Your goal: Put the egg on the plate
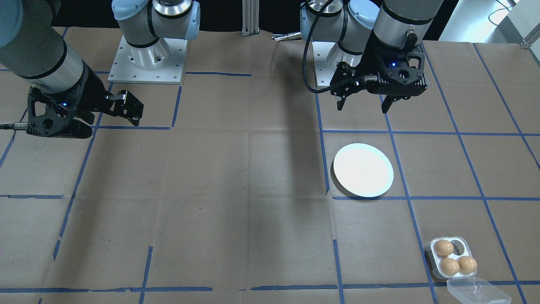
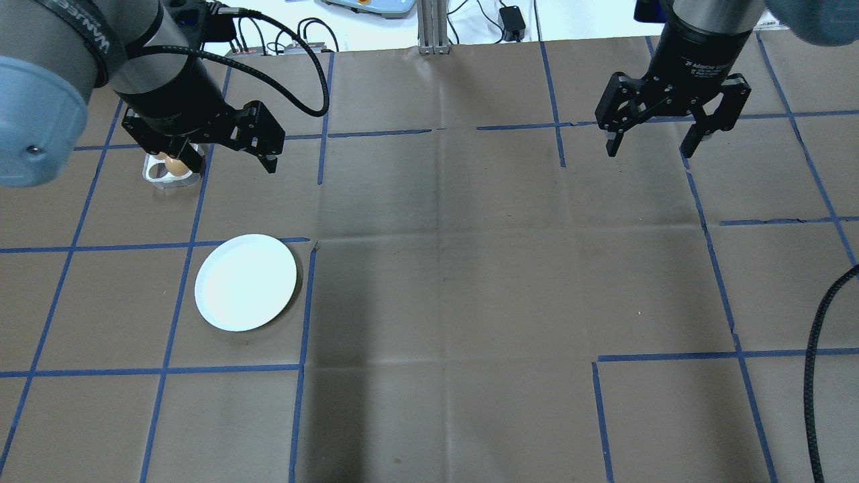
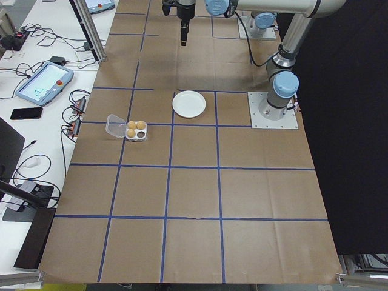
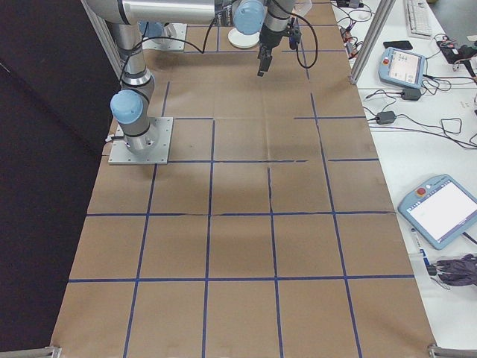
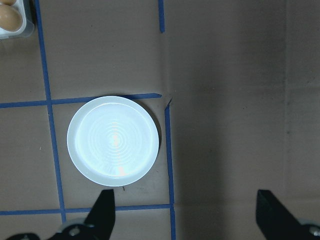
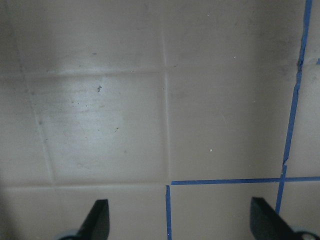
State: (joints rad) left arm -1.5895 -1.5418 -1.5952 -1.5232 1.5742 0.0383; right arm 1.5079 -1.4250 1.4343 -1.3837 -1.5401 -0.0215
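Three brown eggs (image 1: 449,266) sit in a small clear egg tray (image 1: 434,247) near the table's operator-side edge. The white plate (image 1: 363,170) lies bare on the brown paper, between the tray and the robot. My left gripper (image 1: 363,103) hangs open above the table on the robot side of the plate, holding nothing. In the left wrist view the plate (image 5: 113,141) lies ahead of the spread fingers (image 5: 102,210), and an egg (image 5: 10,17) shows at the top left corner. My right gripper (image 2: 651,149) is open and empty, far from both.
The tray's clear lid (image 1: 479,291) lies open beside it at the table's edge. Blue tape lines (image 2: 305,302) grid the brown paper. In the overhead view the left arm hides most of the egg tray (image 2: 158,176). The right wrist view shows only paper and tape.
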